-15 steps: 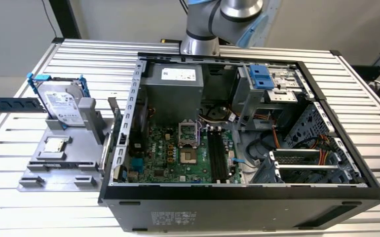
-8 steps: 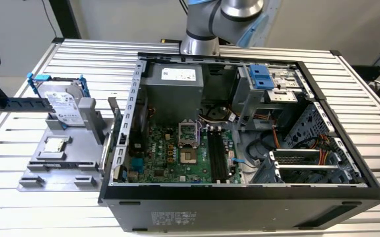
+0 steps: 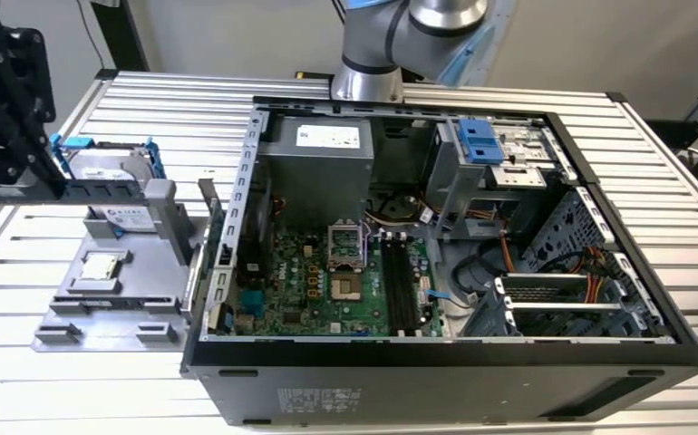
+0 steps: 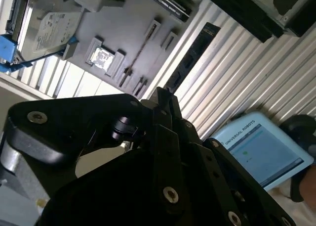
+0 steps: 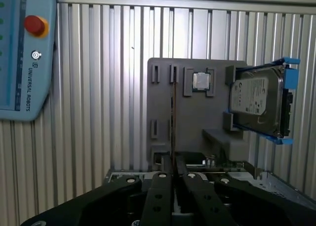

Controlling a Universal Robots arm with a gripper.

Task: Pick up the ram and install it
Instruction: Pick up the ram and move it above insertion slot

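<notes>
The ram (image 5: 174,114) is a long thin stick standing on its edge in the slots of a grey holder (image 5: 197,117). It also shows as a thin line (image 4: 142,45) across that holder (image 4: 123,23). My gripper (image 5: 173,160) hangs well above the holder, in line with the stick and apart from it. Its fingers sit close together with another ram stick held between them. In the exterior view my gripper (image 3: 29,181) is at the far left, over the holder (image 3: 120,299). The open computer case (image 3: 446,349) shows long black memory slots (image 3: 400,285) on its board.
The holder also carries a silver hard drive in a blue bracket (image 3: 107,168) (image 5: 256,97) and a small square processor (image 3: 99,265) (image 5: 201,81). A light blue teach pendant (image 5: 19,53) (image 4: 261,152) lies on the ribbed metal table (image 3: 639,181). The dark strip (image 4: 195,50) is another ram stick, held in my gripper.
</notes>
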